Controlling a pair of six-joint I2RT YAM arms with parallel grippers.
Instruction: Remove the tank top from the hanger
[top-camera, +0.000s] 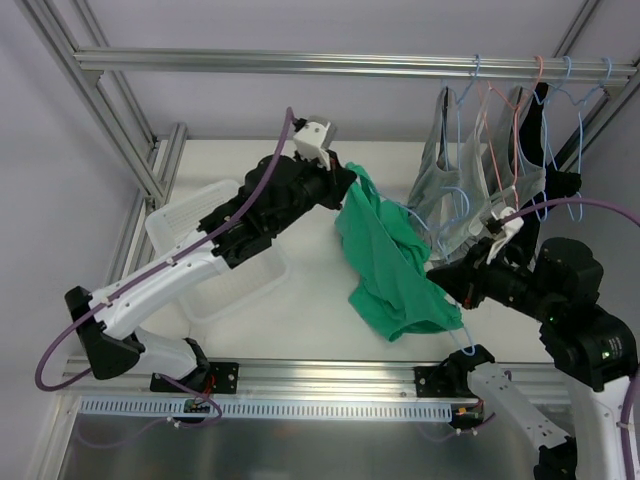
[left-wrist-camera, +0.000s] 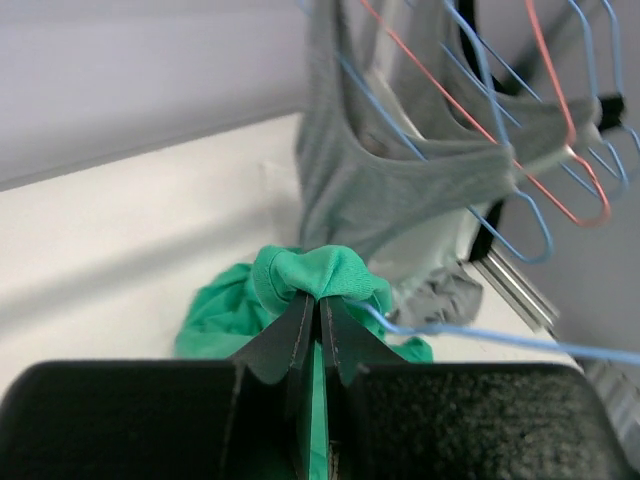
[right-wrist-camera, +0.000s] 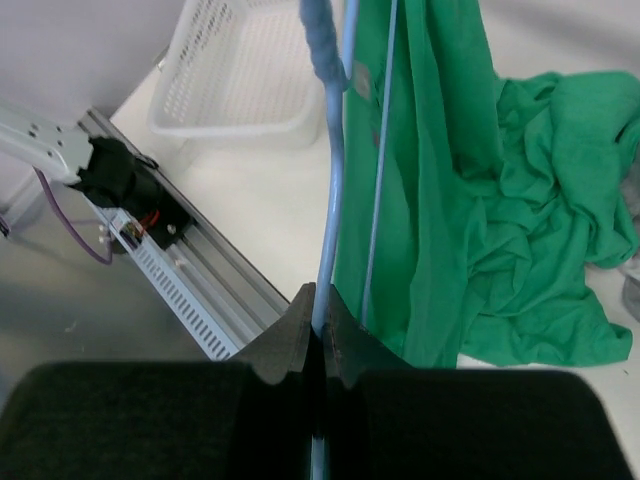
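place: robot lab | evidence: aluminium frame (slotted rails), white table

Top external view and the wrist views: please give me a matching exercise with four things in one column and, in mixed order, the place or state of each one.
Things
1. green tank top
2. white basket
3. grey tank top
4. blue hanger

Places or states
A. hangs from the rail at the back right
B. pinched in the right gripper
C. stands on the table, on the left
D. pinched in the left gripper

Pairs: 1-D, 2-C, 3-A, 4-B
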